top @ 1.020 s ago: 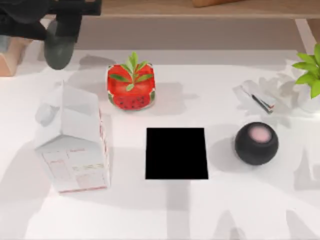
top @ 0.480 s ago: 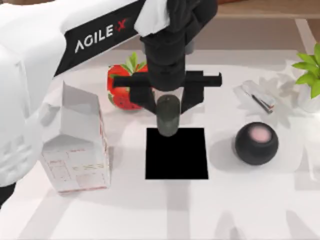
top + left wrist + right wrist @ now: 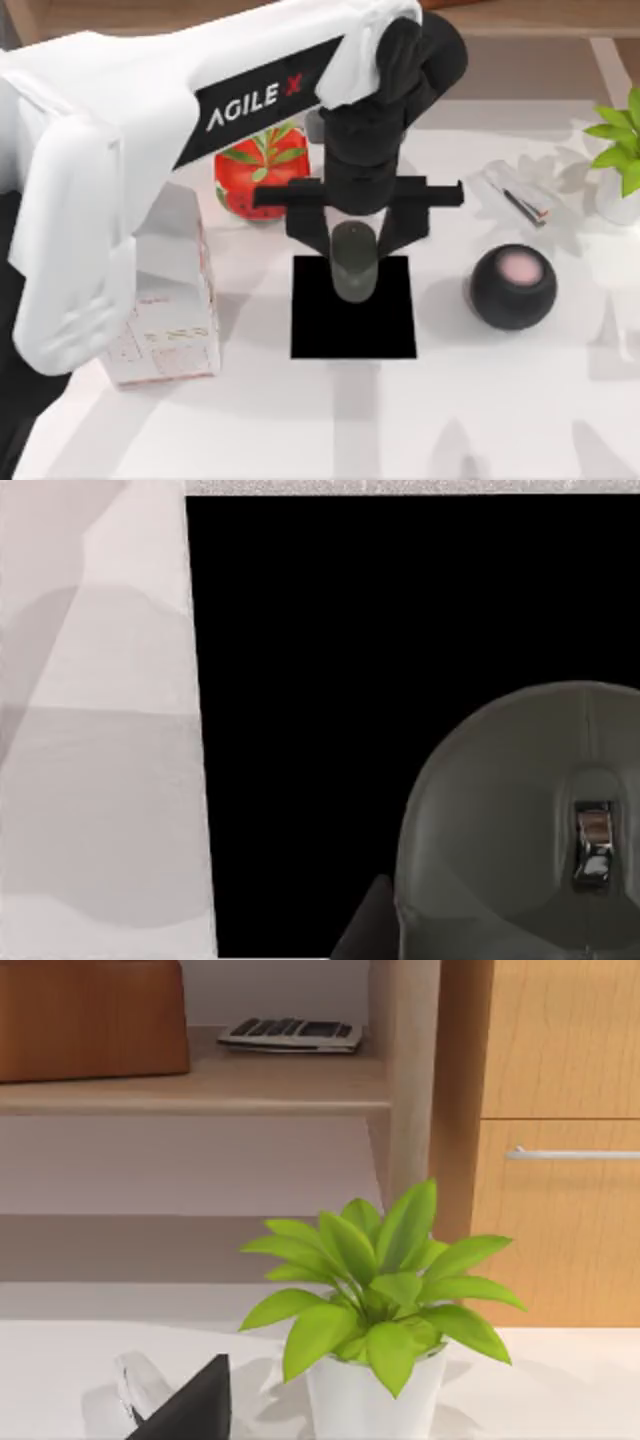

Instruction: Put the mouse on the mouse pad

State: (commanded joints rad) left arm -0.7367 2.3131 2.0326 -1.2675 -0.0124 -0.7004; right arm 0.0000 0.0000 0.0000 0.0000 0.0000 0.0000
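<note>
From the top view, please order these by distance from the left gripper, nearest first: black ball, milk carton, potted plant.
1. Black ball, to the right of the left gripper, beside the mouse pad.
2. Milk carton, to the gripper's left, partly under the arm.
3. Potted plant, at the table's right edge.

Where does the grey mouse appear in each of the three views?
Top view: the mouse is at the centre, between the left gripper's fingers, over the far edge of the mouse pad.
Left wrist view: the mouse is large, at the lower right.
Right wrist view: not in it.
Shared landmark: the mouse pad.
</note>
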